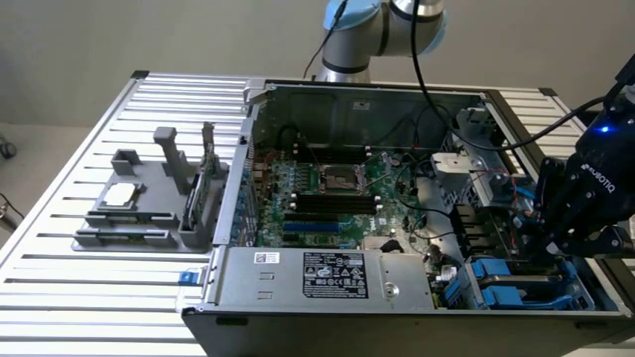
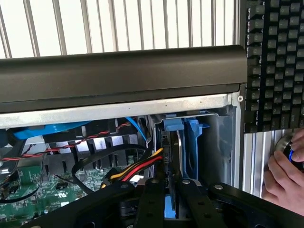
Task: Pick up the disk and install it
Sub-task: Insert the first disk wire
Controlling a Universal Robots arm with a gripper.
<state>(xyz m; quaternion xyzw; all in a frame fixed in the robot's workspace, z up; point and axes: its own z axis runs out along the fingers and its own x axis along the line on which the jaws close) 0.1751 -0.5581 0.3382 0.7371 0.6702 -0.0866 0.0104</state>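
In the wrist view, the disk [image 2: 192, 142] stands on edge in the drive bay at the corner of the open computer case, its bright blue carrier facing me. My gripper [image 2: 172, 186] is directly over it, black fingers [image 2: 153, 199] pressed close on either side with a blue strip showing between them. In the exterior view my gripper [image 1: 536, 242] reaches down into the bay at the case's right side, and its body hides the disk there.
The case's dark front rim [image 2: 118, 71] runs just beyond the bay. Red, yellow and black cables [image 2: 135, 168] lie beside the disk. Other blue carriers [image 1: 496, 286] sit lower in the bay. A keyboard [image 2: 275, 66] and a person's hand [image 2: 285, 173] are nearby. A grey fixture [image 1: 149, 201] stands on the exterior view's left.
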